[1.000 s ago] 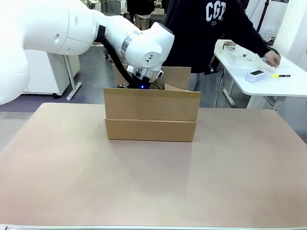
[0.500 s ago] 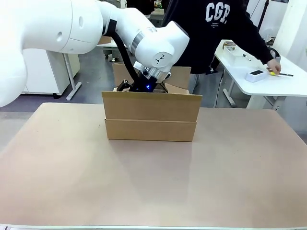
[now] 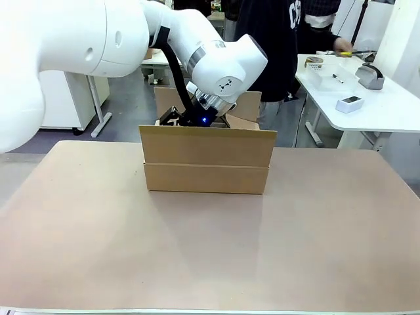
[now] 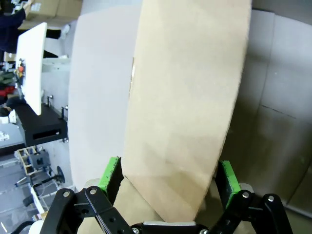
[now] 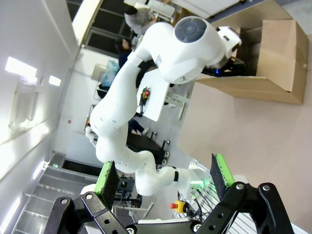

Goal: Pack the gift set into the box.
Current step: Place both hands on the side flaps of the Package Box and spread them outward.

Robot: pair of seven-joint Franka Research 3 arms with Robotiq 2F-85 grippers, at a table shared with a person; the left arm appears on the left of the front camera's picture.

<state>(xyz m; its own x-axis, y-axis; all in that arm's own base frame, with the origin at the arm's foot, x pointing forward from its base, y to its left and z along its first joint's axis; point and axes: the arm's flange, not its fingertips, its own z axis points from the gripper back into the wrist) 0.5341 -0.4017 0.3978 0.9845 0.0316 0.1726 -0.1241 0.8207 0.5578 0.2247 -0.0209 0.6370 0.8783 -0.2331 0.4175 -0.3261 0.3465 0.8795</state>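
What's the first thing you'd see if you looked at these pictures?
The big white left arm jumps out first, bending down from the picture's left into the brown box on the table. Up close, the left gripper is open, with a cardboard flap showing between its green pads. Behind the box, a person in a dark top stands by a white side table.

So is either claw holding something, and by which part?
Nothing is held. The left gripper stands open at a flap of the box; the right gripper hangs open and empty.
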